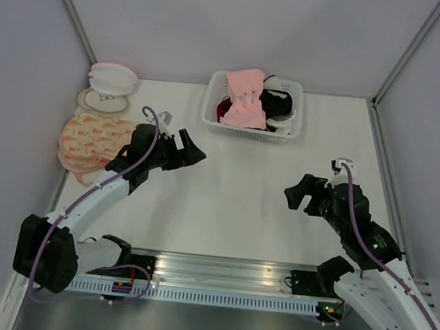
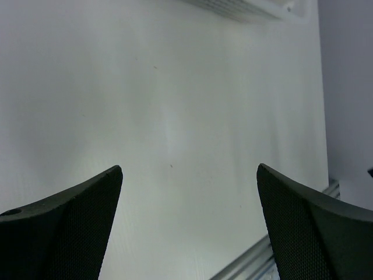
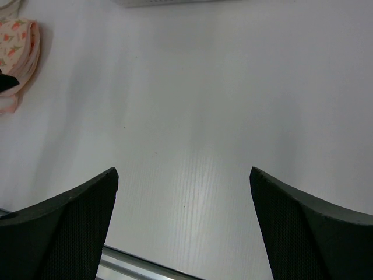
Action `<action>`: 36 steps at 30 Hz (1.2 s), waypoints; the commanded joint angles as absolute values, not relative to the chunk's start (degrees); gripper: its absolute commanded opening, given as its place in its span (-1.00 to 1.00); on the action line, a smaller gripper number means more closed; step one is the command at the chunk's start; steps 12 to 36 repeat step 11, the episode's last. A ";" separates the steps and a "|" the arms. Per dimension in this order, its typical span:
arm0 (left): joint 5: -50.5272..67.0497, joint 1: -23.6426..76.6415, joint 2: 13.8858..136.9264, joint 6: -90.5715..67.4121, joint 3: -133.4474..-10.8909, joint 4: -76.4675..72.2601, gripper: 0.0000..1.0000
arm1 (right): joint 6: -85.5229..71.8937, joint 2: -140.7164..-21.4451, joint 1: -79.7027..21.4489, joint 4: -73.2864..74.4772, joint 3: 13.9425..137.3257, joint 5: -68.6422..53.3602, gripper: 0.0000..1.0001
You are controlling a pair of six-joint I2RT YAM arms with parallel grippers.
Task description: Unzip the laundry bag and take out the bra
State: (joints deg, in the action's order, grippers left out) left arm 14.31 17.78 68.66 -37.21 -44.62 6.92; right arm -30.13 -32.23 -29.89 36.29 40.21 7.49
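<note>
While the laundry bag (image 1: 89,143) lies on its twin at the table's (image 1: 239,206) left edge, beside my left arm, and the bra (image 1: 246,97) tops the far basket (image 1: 289,134), my left gripper (image 1: 194,148) and right gripper (image 1: 298,202) hover with jaws apart.

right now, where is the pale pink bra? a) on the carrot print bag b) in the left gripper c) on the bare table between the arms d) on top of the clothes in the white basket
d: the bra lies on top of the other garments in the white basket, while the left gripper and the right gripper are open and hold nothing.
</note>
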 commanded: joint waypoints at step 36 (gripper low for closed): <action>24.35 33.22 47.04 -39.37 -31.56 6.15 0.99 | -32.16 -28.39 -29.88 32.96 39.20 6.93 0.96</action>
